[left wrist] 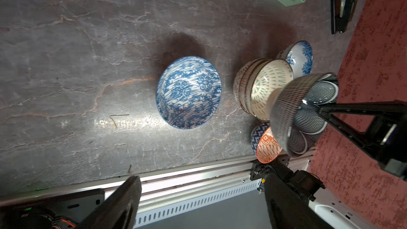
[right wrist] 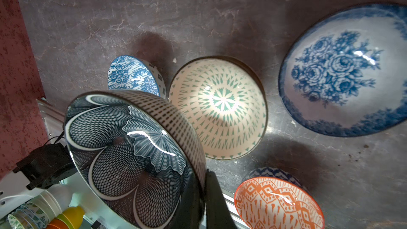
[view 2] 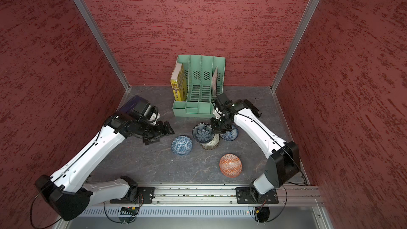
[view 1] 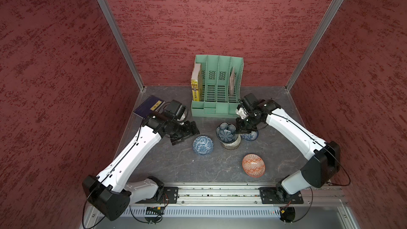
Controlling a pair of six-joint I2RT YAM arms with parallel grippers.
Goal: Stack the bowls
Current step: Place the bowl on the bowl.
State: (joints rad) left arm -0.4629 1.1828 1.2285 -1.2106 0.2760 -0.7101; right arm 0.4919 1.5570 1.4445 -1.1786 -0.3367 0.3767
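Recorded the dark scalloped flower bowl tilted and clear of the desk, pinched at its rim by the right end effector, jaws closed narrow on the bowl wall. Located this bowl over the stack near the middle of the desk; could not tell whether bowl foot and stack touched. Identified the top of the stack as a white lattice bowl with green marks, nested in a striped bowl. Found the blue-white rose bowl upright just beside the stack on the right arm's side, partly under the right end effector in both top views. Found the blue-white swirl bowl upright near the stack on the left arm's side, apart from it. Found the orange-white diamond bowl upright nearer the front rail, apart from the stack. Noted the left end effector near the blue-white swirl bowl, jaws spread wide, nothing between them. Noted a green file rack at the rear wall with a yellow book in one end slot, and a dark blue book flat on the desk behind the left arm.
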